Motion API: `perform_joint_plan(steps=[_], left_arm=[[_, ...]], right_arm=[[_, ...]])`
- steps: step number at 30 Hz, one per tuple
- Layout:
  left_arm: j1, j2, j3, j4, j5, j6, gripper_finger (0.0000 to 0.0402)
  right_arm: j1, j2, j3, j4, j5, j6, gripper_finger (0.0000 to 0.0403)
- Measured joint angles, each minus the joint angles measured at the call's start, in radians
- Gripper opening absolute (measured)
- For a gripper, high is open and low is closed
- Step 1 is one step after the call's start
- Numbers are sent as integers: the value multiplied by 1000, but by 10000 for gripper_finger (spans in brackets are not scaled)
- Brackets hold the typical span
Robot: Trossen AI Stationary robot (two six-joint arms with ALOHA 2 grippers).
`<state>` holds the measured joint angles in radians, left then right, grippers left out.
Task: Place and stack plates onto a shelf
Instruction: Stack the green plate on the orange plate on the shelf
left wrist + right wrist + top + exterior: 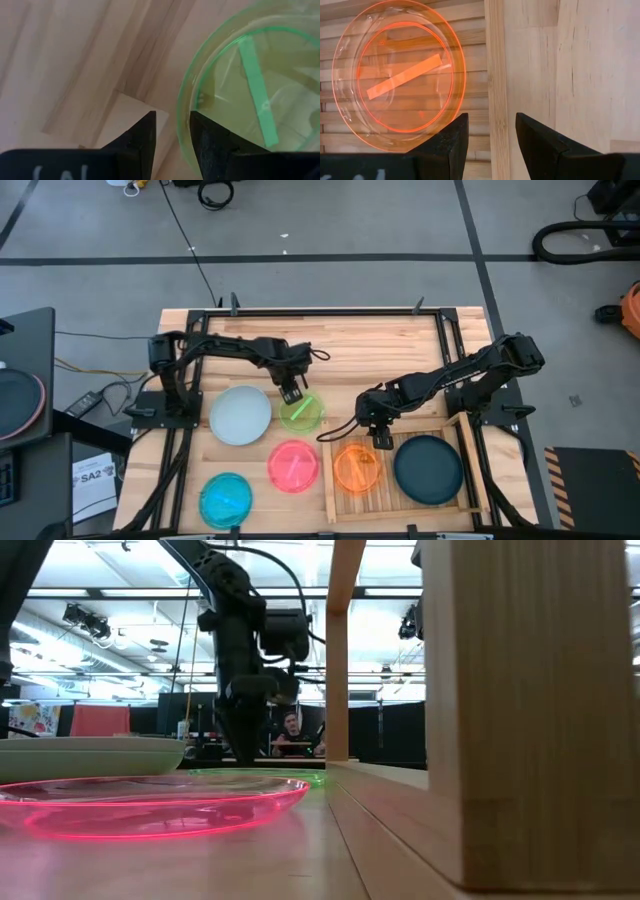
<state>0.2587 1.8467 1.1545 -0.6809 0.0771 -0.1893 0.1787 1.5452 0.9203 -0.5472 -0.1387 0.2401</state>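
A grey floor crossed by dark tape lines surrounds a pale plank desk (330, 330) with a black frame. On the desk's right half lies the shelf (470, 498), a light wooden slatted tray with a raised rim. It holds a clear orange plate (357, 467) at its 9 o'clock end and a large matte dark teal plate (428, 469) at its 3 o'clock end, side by side.

Outside the shelf, four round plates rest on the planks: a large whitish plate (240, 415), a small translucent green plate (301, 412) just at its 3 o'clock, a glossy pink plate (293, 465) nearer the front edge, and a cyan plate (225, 499) at the pink one's 8 o'clock.

The left gripper (172, 137) stands over the green plate's rim, its dark fingers a narrow gap apart and astride the rim; whether they press it I cannot tell.

The right gripper (491, 137) hovers over the shelf's rim beside the orange plate, fingers parted and holding nothing.
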Motion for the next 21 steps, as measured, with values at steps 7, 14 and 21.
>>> perform_joint_plan(steps=[7, 14, 21], left_arm=[[0, 20, -1, 10, 15, 1, 125], [0, 20, -1, 11, 19, -5, 125], [-5, 20, -1, 12, 75, -6, 125]], right_arm=[[0, 0, 0, 0, 0, 0, 169], [0, 0, 0, 1, 0, 0, 169], [0, 0, 0, 1, 0, 0, 170]])
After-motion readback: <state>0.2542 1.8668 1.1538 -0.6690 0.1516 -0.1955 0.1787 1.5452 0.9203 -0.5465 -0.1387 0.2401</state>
